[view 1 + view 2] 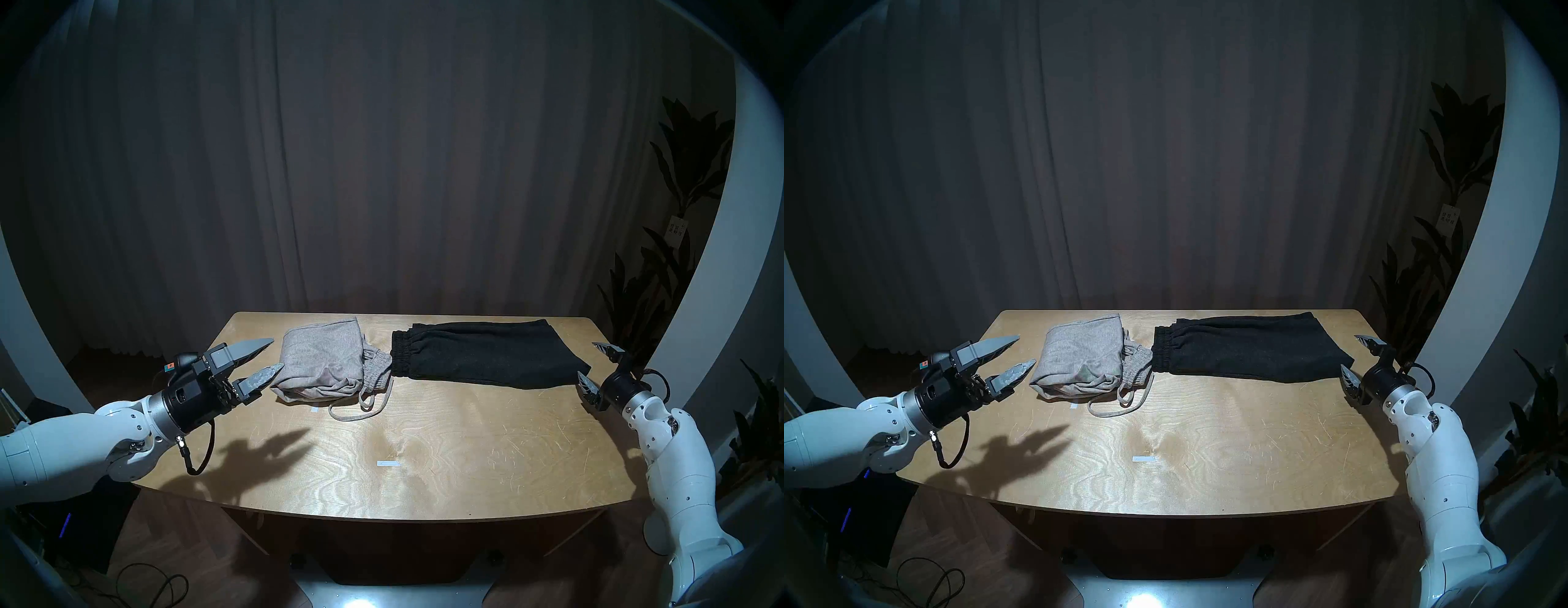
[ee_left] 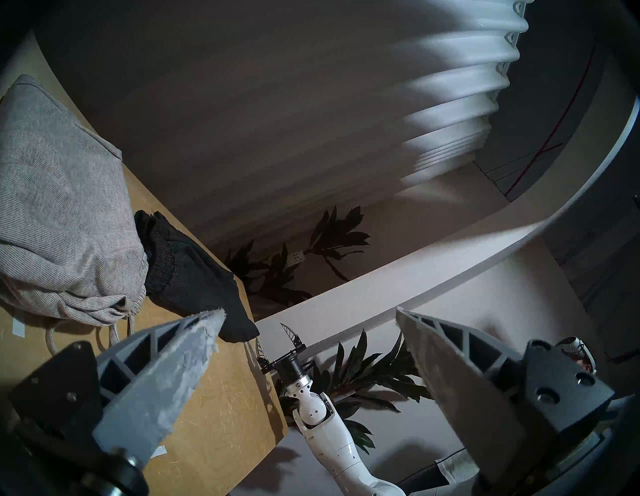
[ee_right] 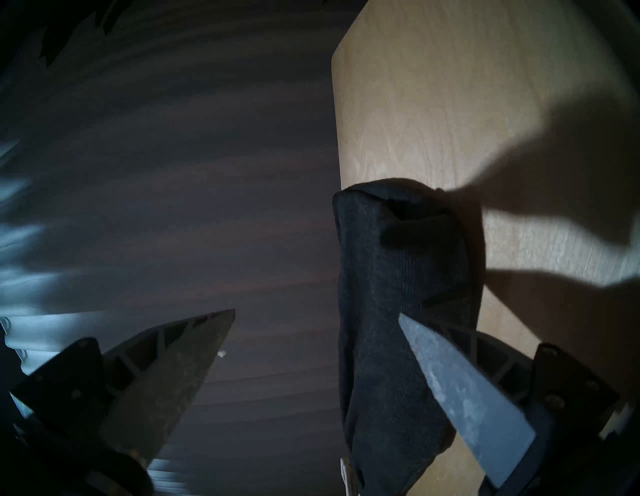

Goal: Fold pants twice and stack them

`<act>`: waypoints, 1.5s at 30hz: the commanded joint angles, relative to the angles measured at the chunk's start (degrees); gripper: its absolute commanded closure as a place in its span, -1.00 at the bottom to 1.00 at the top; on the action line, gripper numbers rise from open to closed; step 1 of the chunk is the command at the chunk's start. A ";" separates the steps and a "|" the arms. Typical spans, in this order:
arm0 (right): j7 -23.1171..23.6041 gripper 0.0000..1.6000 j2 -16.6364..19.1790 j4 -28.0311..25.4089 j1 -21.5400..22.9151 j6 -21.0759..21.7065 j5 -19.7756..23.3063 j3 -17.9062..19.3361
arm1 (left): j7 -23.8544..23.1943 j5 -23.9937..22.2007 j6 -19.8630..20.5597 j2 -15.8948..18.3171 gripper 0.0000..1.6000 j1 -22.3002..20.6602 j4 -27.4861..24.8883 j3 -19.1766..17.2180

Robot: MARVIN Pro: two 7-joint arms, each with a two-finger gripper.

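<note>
A wooden table [image 1: 382,446] stands in front of a dark curtain [image 1: 382,148]. Two pairs of pants lie side by side at the far part of it.

The grey pants [image 1: 322,361] are folded into a small bundle at about 11 o'clock from the middle of the table. Their pale cord [image 1: 360,407] hangs out in loops on the wood on the near side. The black pants [image 1: 488,356] lie flat and long at about 1 o'clock. Their bunched waist end touches the grey waist end, and their other end reaches the right edge of the table.

The left gripper [image 1: 271,356] floats above the table at 9 o'clock from the grey pants, just beside them. Its jaws are wide open and hold nothing.

The right gripper [image 1: 596,361] is at 3 o'clock from the black pants, right by their end. Its jaws are wide open too, with nothing in them.

Plants [image 1: 679,254] stand at the far right.
</note>
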 commanded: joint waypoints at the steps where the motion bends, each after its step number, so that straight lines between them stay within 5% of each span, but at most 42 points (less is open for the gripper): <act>1: 0.00 -1.00 -2.36 -3.44 -1.75 -2.90 1.26 1.74 | 0.33 -0.32 -0.33 0.03 -1.00 -0.88 -1.59 -0.81; 25: -1.75 -1.00 -10.87 -14.32 -6.40 -13.45 3.44 3.16 | 2.80 -1.43 -2.79 -0.07 -1.00 -1.73 -5.26 -1.46; 45: -10.67 -1.00 -12.87 -27.51 -9.36 -26.03 -3.42 0.71 | 6.12 0.68 -10.25 -2.60 -1.00 -1.15 -5.68 -0.93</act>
